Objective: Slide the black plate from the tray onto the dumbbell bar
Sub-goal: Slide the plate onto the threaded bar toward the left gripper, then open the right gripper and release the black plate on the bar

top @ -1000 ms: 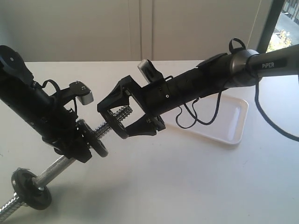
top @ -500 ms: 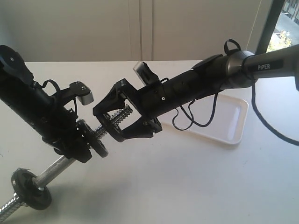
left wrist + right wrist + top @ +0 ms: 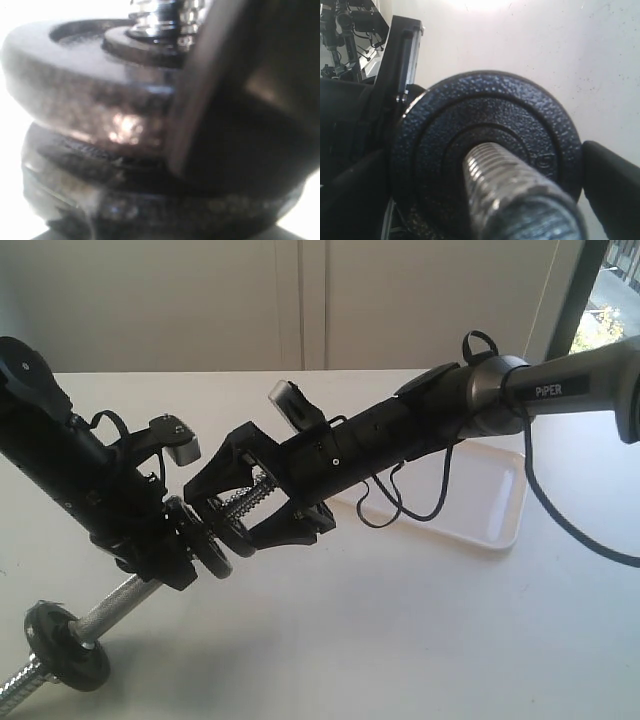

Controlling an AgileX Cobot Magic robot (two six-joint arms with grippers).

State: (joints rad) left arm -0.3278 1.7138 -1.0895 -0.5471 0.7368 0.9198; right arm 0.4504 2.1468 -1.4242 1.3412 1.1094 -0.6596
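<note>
The dumbbell bar (image 3: pixel 118 598) slants up from the bottom left, and my left gripper (image 3: pixel 165 558) is shut on its middle. A worn disc (image 3: pixel 200 540) sits on the bar just beyond that gripper, and another disc (image 3: pixel 65 645) sits near the low end. My right gripper (image 3: pixel 232 508) is shut on the black plate (image 3: pixel 226 514), which is threaded over the bar's upper screw end (image 3: pixel 258 492), close against the worn disc. In the right wrist view the black plate (image 3: pixel 490 120) fills the space between both fingers, with the threaded bar (image 3: pixel 515 200) through its hole. The left wrist view shows blurred stacked discs (image 3: pixel 75 75).
The white tray (image 3: pixel 505 535) lies on the table behind the right arm, with the arm's loose black cable (image 3: pixel 400 510) hanging in front of it. The white table (image 3: pixel 420 640) spreads to the front and right. A wall and a window stand behind.
My right gripper has moved left and down along the bar with the black plate, closing the gap to the disc at the left gripper. The left arm and bar have stayed still.
</note>
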